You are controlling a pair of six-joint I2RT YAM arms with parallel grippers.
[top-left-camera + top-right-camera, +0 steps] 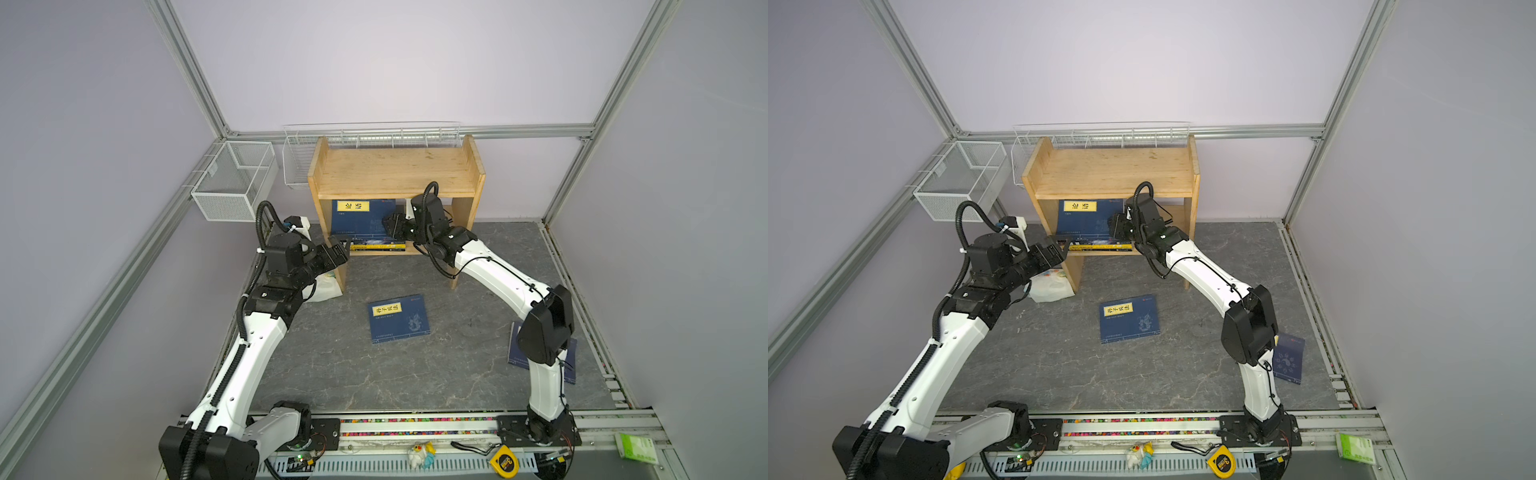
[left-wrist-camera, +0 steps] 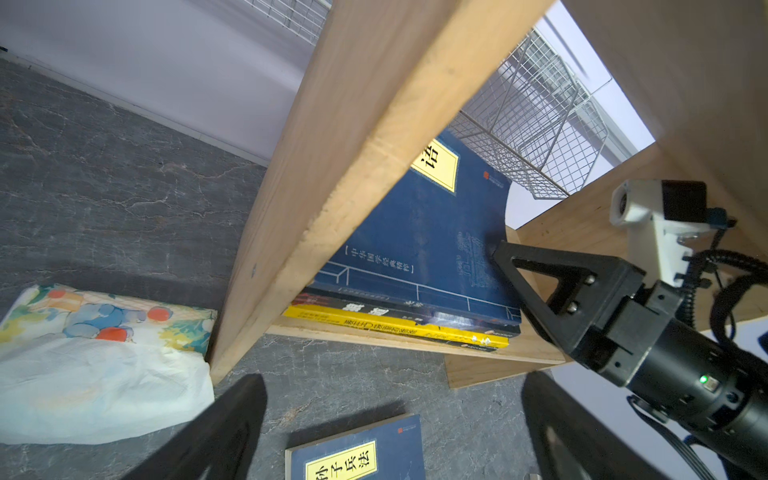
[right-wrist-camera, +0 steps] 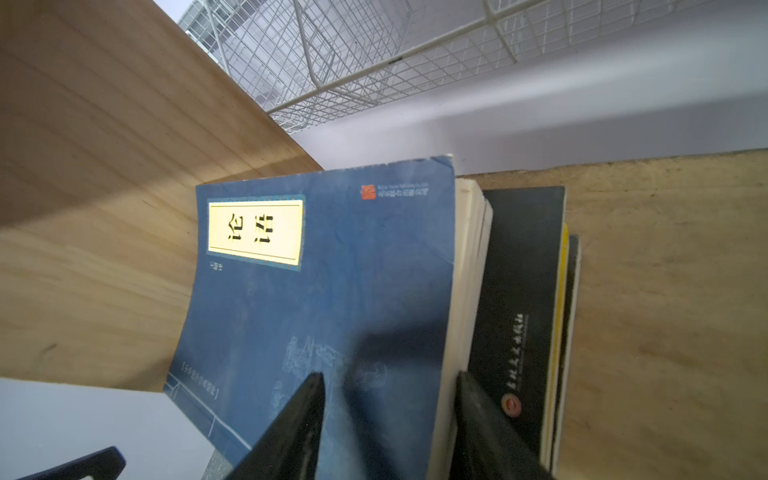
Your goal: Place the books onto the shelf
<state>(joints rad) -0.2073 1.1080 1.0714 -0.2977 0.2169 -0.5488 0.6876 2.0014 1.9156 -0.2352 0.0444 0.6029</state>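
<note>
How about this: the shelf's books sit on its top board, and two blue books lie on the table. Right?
No: the books in the shelf sit in its lower compartment, as both top views show. Two blue books lie on the table.

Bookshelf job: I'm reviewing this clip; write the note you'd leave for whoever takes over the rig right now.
Left gripper: open, empty, by the left front post of the shelf.
Right gripper: inside the lower compartment, fingers straddling the edge of the tilted navy book; whether it clamps is unclear.
Done: that book tops a flat pile with two black books and a yellow book.
Left: settle the tilted one, then shelve the mid-table navy book and the navy book behind the right arm.
</note>
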